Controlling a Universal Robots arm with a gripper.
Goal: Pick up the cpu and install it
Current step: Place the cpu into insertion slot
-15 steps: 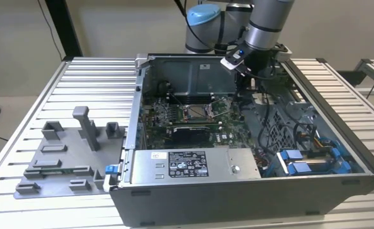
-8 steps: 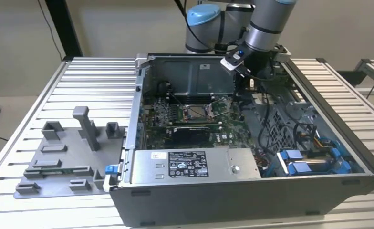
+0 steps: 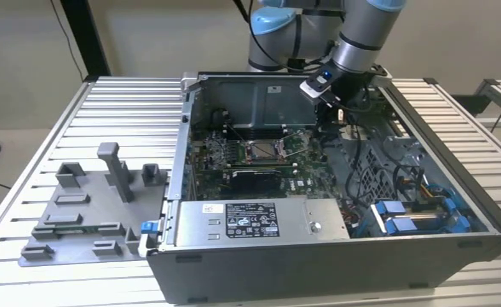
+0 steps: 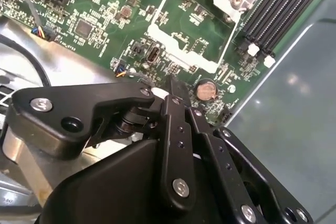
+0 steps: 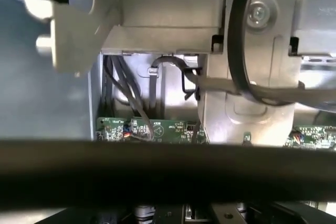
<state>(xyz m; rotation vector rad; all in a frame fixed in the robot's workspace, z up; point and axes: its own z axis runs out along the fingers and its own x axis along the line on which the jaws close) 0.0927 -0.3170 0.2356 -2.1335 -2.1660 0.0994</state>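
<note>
1. On the exterior view's left, a grey plastic tray (image 3: 80,214) lies flat on the slatted metal table (image 3: 131,102). Several upright posts stand on it, the tallest post (image 3: 114,167) near its far side.
2. Just right of the tray stands the open computer case (image 3: 319,272). A power supply (image 3: 259,220) with a white label on it sits along the case's near edge.
3. Behind the power supply lies the green motherboard (image 3: 225,153). The square metal-framed socket (image 3: 263,150) sits near the board's middle.
4. cpu: location cannot be told, neither at the socket nor at the gripper.
5. The arm (image 3: 362,32) comes down from the top of the exterior view. The gripper (image 3: 336,115) hangs inside the case, right of the socket and apart from it, near the rear wall.
6. In the second wrist view the gripper (image 4: 174,90) hangs over the motherboard. A coin cell (image 4: 206,90) is just beside its tip, and the black memory slots (image 4: 283,9) lie further off.
7. Gripper state: closed; cannot tell whether it is gripping anything.
8. In the first wrist view a grey metal bracket (image 5: 257,66) carries a screw (image 5: 257,11). A black cable (image 5: 234,51) crosses the bracket.
9. On the exterior view's right, blue parts (image 3: 413,216) and loose wiring (image 3: 362,179) occupy the case floor.
</note>
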